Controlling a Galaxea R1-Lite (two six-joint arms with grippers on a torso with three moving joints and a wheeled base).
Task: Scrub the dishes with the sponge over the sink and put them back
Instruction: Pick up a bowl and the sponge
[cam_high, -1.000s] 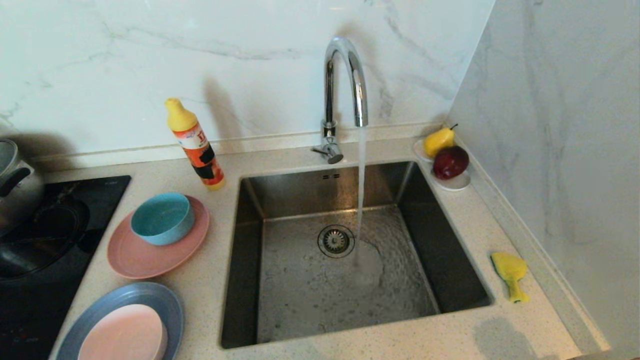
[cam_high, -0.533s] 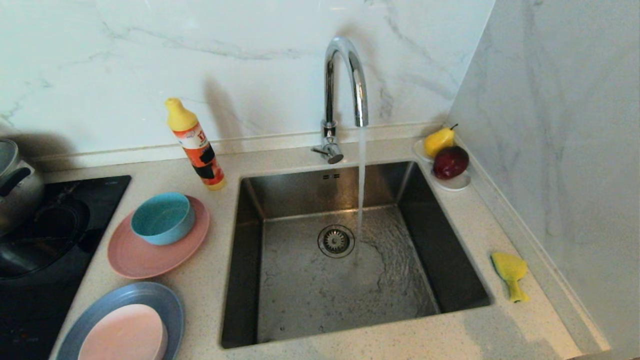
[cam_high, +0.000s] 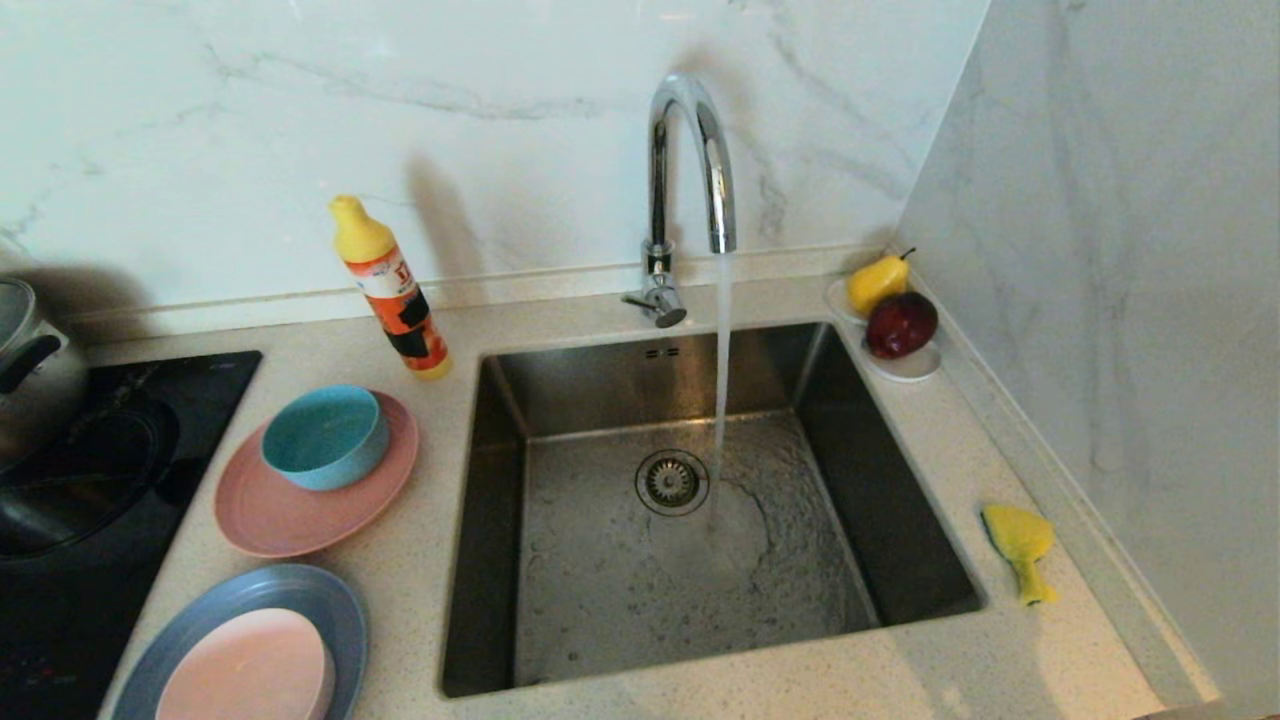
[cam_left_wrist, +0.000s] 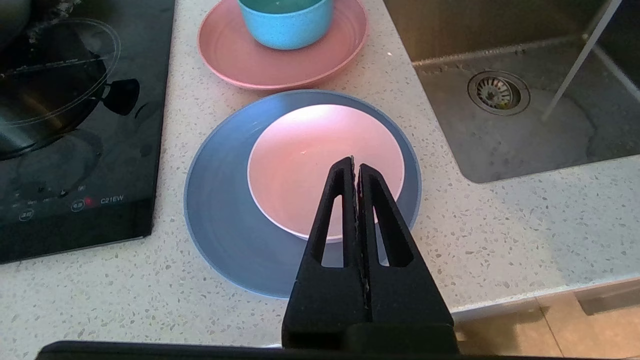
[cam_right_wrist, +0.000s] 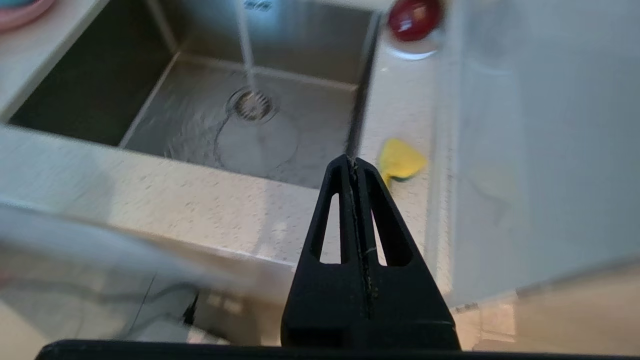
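Right wrist view: with the right gripper clenched empty, its fingers should be parted before the sponge, at its two o'clock, is pinched.

Two plates, one pink and one blue; two bowls, teal and pale pink; one sponge; one sink; one tap; one bottle; one pot; two saucers, each with one fruit
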